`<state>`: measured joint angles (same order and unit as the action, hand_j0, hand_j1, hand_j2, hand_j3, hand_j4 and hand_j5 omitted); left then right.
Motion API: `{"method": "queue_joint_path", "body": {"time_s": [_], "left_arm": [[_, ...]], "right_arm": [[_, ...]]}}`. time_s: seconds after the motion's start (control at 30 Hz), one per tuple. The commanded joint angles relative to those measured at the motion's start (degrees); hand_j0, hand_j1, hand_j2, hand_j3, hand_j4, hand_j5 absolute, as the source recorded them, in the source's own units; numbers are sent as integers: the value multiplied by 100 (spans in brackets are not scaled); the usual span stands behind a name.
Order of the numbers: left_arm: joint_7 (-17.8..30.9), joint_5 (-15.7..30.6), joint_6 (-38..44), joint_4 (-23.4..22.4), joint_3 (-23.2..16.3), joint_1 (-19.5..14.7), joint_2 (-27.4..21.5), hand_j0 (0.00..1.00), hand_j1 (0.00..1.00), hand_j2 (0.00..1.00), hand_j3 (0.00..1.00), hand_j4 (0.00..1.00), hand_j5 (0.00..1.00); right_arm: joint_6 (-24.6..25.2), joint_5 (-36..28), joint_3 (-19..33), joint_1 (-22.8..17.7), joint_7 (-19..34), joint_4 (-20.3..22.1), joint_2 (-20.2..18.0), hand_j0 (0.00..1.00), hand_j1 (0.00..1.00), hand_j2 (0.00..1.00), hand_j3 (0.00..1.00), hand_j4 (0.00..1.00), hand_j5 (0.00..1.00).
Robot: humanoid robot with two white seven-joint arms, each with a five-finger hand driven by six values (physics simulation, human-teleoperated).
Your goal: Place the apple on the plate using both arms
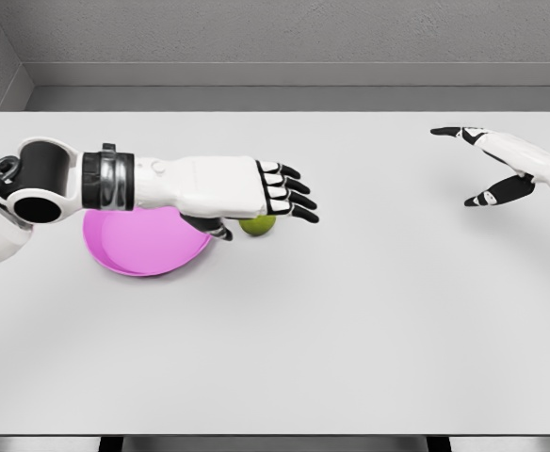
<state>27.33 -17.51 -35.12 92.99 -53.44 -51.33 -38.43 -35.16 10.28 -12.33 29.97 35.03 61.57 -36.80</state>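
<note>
- The left hand (pixel 273 193) reaches across from nine o'clock, fingers stretched flat and holding nothing, hovering over the green apple (pixel 258 224).
- The apple sits on the grey bench (pixel 350 330), just beside the pink plate's (pixel 138 247) three o'clock edge, mostly hidden under the hand.
- The right hand (pixel 496 168) shows at two o'clock, well apart, fingers spread and empty.

We view the scene from a single head-mounted camera, looking down and forward across the table (pixel 350 330). Its far edge and the back wall lie within frame.
</note>
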Motion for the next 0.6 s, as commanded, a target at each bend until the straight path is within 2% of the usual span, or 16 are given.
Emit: {"method": "queue_joint_path", "body": {"time_s": [0.0,0.07,0.13,0.27,0.33,0.5,0.53,0.57], "left_arm": [[27,-15,12,-386,-52,0,46,100,100,100,100,100,100],[193,-262,12,-527,-61,-44,230,100,100,100,100,100,100],[651,-279,12,-553,-61,-44,450,100,100,100,100,100,100],[686,-271,12,-562,-70,-105,652,100,100,100,100,100,100],[686,-244,12,-553,-158,-211,652,100,100,100,100,100,100],[686,-279,347,-632,-175,-220,661,100,100,100,100,100,100],[686,-306,435,-694,-184,-220,661,100,100,100,100,100,100],[677,-577,610,-782,-175,-220,687,100,100,100,100,100,100]], "right_arm": [[16,-44,3,0,-3,4,-3,100,100,100,100,100,100],[16,-44,3,0,-3,4,-3,100,100,100,100,100,100],[16,-44,3,0,-3,4,-3,100,100,100,100,100,100],[16,-44,3,9,-3,4,6,100,100,100,100,100,100],[16,-44,3,9,-3,4,-3,100,100,100,100,100,100],[16,-44,3,0,-3,4,-3,100,100,100,100,100,100],[16,-35,3,0,-3,4,-3,100,100,100,100,100,100],[16,-35,3,0,-3,4,-3,100,100,100,100,100,100]]}}
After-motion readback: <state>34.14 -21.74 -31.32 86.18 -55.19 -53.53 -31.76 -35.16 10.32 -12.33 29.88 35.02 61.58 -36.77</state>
